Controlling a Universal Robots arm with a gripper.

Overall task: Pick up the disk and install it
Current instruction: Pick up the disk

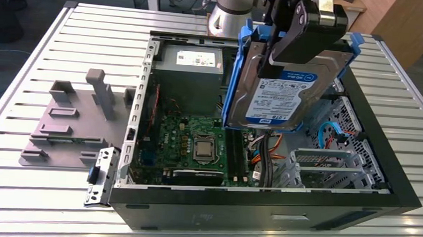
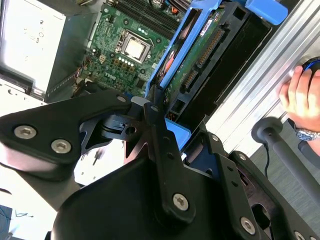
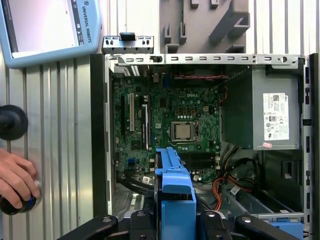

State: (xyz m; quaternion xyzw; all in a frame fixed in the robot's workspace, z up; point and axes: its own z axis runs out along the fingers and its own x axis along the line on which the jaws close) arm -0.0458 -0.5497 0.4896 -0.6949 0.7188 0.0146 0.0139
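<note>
The disk [image 1: 278, 100], a silver-grey drive with a white-and-blue label in blue plastic rails, hangs tilted on edge above the open computer case [image 1: 265, 202]. My gripper [image 1: 291, 53] is shut on its upper part, black fingers clamped on both faces. In the second wrist view the disk's green circuit-board side [image 2: 199, 56] and blue rail run away from my gripper [image 2: 156, 116]. In the first wrist view the blue rail [image 3: 172, 182] juts out over the motherboard [image 3: 170, 125].
Inside the case sit the motherboard [image 1: 196, 144], a grey power supply box [image 1: 188, 69] and a metal drive cage [image 1: 324, 165] with cables. A grey fixture [image 1: 76, 118] lies on the slatted table. A person's hand [image 3: 15, 181] rests beside the case, near a pendant screen [image 3: 45, 25].
</note>
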